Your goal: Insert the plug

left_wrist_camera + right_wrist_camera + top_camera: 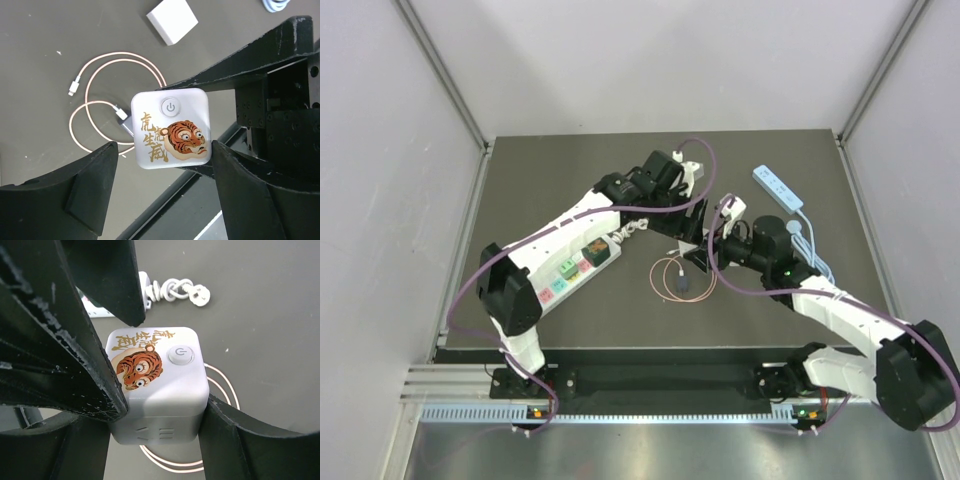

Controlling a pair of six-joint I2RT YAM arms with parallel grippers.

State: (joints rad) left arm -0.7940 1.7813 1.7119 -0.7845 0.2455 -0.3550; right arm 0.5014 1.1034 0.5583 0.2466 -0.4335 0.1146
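Note:
A white cube socket [159,382] with a tiger sticker and a power button hangs above the table, with my right gripper [160,412] shut on its two sides. Slots show on its near side; no prongs are visible. My left gripper [165,150] is open around the same cube [170,129]: its right finger [250,190] touches the cube's corner, while the left finger [90,185] stands apart from it. Both grippers meet over the table's middle [700,235]. A white plug [198,294] on a bundled cord lies on the table beyond the cube.
A white power strip [582,265] with coloured buttons lies left of the grippers, and a blue strip [778,187] with its cable at the far right. A coiled pink cable [95,100] and a small white block [172,20] lie below the cube.

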